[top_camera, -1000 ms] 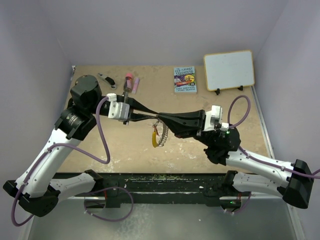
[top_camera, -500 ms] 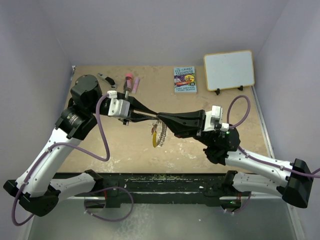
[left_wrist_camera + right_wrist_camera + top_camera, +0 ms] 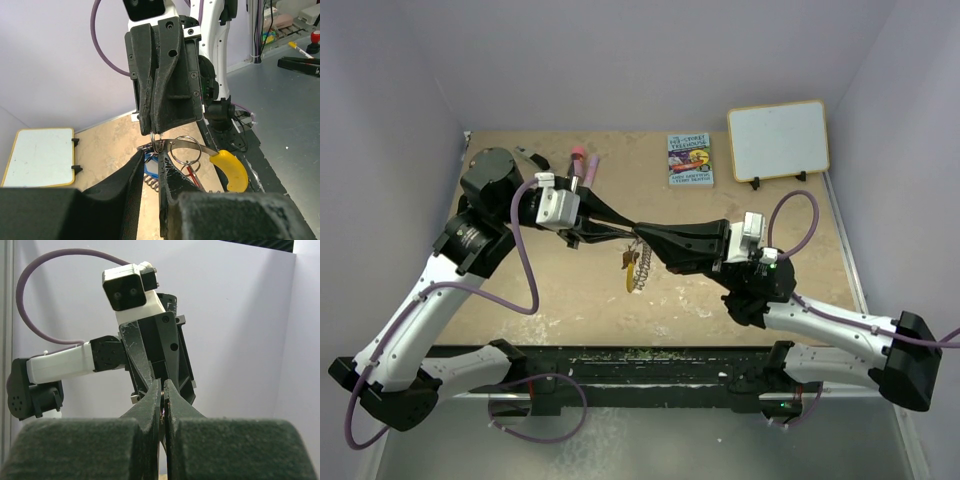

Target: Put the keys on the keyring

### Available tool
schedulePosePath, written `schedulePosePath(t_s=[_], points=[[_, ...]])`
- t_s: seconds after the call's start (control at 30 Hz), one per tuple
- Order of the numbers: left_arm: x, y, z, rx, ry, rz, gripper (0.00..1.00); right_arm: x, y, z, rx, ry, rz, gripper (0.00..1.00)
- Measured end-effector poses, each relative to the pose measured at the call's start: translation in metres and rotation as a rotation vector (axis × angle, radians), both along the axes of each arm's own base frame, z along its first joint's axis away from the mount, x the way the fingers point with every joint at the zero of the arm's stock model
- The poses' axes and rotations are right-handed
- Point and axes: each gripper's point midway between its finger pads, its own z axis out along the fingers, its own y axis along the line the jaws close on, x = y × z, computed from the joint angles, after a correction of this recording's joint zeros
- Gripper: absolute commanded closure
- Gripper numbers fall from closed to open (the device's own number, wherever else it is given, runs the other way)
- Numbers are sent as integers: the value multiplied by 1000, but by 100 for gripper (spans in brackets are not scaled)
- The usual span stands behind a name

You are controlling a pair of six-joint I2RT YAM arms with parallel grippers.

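Observation:
My left gripper and right gripper meet tip to tip above the middle of the table. The keyring hangs below them, with a yellow part and a silvery coil. In the left wrist view its metal strip with the yellow end runs across my left fingertips, which are slightly apart. A red key hangs from a small split ring on the strip. A blue key tag shows in the gap between my left fingers. The right gripper is shut on a thin small ring above the blue tag.
A small book and a whiteboard are at the back right. A dark red tube and a black-and-silver clip tool lie at the back left, behind the left arm. Walls close in on three sides.
The left wrist has moved slightly back and to the left. The grippers stay joined at the tips and the keyring still hangs below them.

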Motion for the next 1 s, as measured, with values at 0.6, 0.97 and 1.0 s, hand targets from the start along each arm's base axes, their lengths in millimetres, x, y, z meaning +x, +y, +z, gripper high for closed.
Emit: schedulePosePath(t_s=[0.6,0.97,1.0], points=[[0,-2,8,-19,41,-3,79,-1,-3,7,53,-20,0,100],[2,-4,7,-15,70,-4,83,1,-4,6,68,-18,-4,100],[3,-4,7,-15,72,-4,84,1,-4,6,73,-17,-5,100]])
